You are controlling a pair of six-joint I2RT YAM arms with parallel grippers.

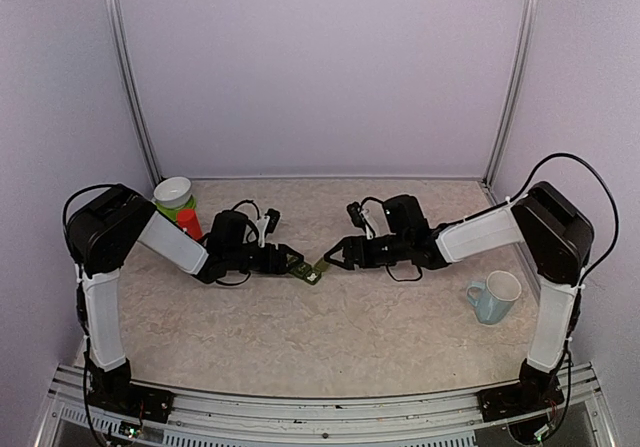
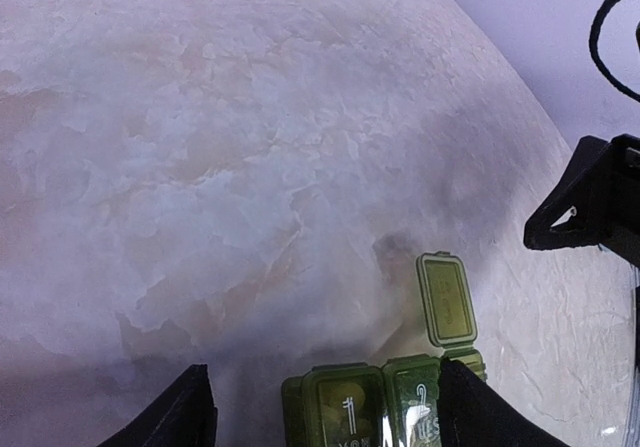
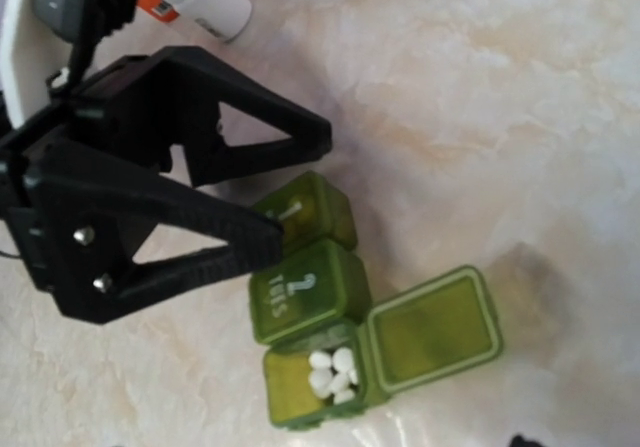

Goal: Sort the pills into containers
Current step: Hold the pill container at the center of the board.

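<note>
Left fingers point(image 2: 190, 412) apart, straddling containers point(image 3: 320, 297), not yet clamped. We judge: squeeze gently, keep level, mind open lid point(image 3: 432, 325), pills point(image 3: 332, 372) loose inside. Right fingers point(image 2: 585, 202): open.

two matching robot arms. the left arm point(image 1: 100, 317) and the right arm point(image 1: 555, 317) each have chunky black joint housings and smooth white shells over the long links. thin black cables point(image 1: 568, 155) loop off the shoulders and wrists. the left tool point(image 3: 304, 189) is matte black, its fingers point(image 3: 150, 97) hollow triangles with small silver screw heads point(image 3: 85, 235). the right tool point(image 1: 332, 257) is black too.
</note>
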